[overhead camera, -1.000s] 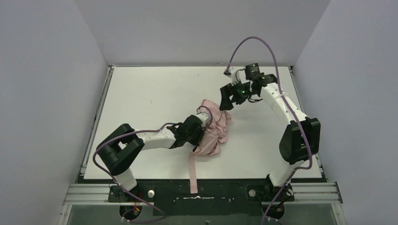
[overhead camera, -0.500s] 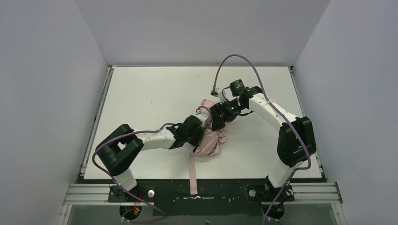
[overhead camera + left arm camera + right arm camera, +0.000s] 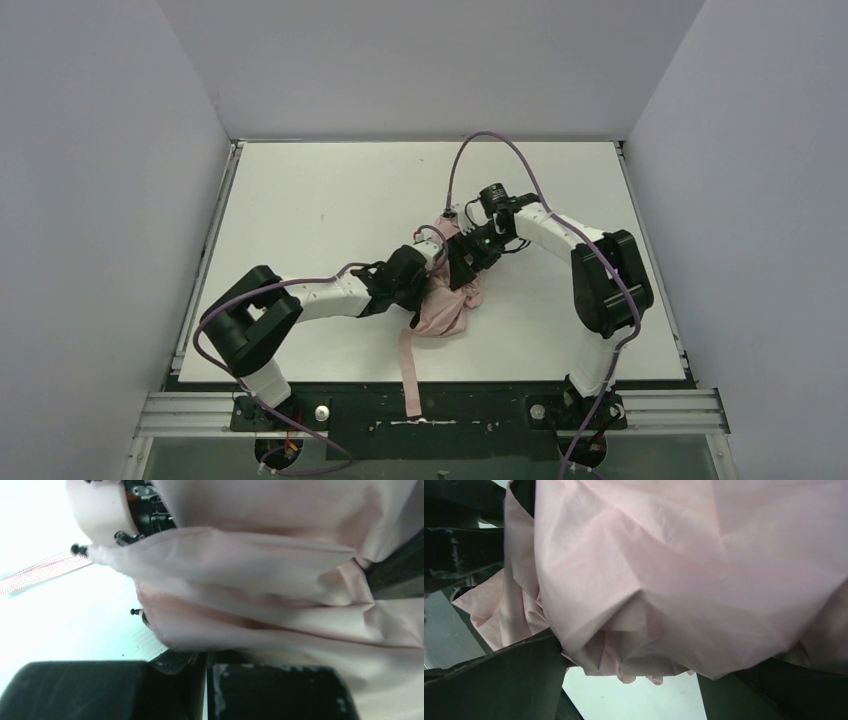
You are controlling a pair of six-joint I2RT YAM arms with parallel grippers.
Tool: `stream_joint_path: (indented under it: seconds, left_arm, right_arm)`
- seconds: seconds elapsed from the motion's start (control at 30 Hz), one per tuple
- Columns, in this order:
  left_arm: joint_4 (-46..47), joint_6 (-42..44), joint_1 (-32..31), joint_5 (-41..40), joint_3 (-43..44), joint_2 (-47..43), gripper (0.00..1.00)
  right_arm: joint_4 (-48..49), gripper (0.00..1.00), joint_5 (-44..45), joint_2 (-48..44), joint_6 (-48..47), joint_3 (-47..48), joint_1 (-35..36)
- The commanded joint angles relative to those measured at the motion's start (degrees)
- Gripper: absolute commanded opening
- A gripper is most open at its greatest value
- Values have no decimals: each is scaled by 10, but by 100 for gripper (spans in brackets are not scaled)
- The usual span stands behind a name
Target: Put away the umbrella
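Crumpled pink umbrella [image 3: 445, 310] mid-worktop [image 3: 300, 200]. Left gripper [image 3: 428, 272], almost closed, seems to pin its left side. Right gripper [image 3: 460, 268], wide open, straddles the folds, likely to gather them.

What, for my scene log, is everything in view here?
umbrella: one, pale pink, crumpled at mid-table between the grippers
strap: one, pink, trailing from the umbrella past the table's near edge
table: one, white, under everything
cables: two, purple, one along each arm
left gripper: one, black, fingers closed on the umbrella's left side
right gripper: one, black, fingers spread around the umbrella's far side
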Motion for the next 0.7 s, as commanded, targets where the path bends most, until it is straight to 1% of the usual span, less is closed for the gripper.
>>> stream_joint_path:
  seconds: [0.0, 0.07, 0.13, 0.2, 0.3, 0.37, 0.43, 0.47, 0.53, 0.63, 0.67]
  left_arm:
    - [25, 15, 0, 9, 3, -38, 0]
    - [21, 13, 4, 11, 5, -52, 0]
    - [15, 12, 9, 10, 7, -70, 0]
    - [9, 12, 14, 9, 9, -93, 0]
    - [-6, 12, 21, 8, 10, -134, 1]
    - [-40, 13, 26, 8, 9, -163, 7]
    - [-67, 11, 31, 7, 7, -197, 12]
    - [-82, 10, 35, 8, 4, -213, 15]
    - [-108, 7, 43, 4, -6, -252, 26]
    - [-140, 20, 61, -18, -19, -315, 38]
    - [-148, 30, 71, -29, -22, -337, 43]
  right_arm:
    - [2, 86, 54, 44, -14, -5, 23]
    - [-2, 81, 69, 54, -13, -3, 28]
    - [1, 72, 80, 60, -10, -5, 30]
    - [7, 61, 91, 63, -6, -8, 31]
    - [16, 47, 106, 62, -2, -8, 30]
    - [26, 41, 117, 53, -1, -9, 31]
    - [38, 37, 128, 39, -2, -9, 31]
    - [46, 36, 133, 30, -2, -9, 31]
    - [66, 36, 134, 15, -6, -14, 32]
    - [124, 36, 137, -9, -11, -32, 38]
    - [145, 36, 135, -15, -27, -38, 44]
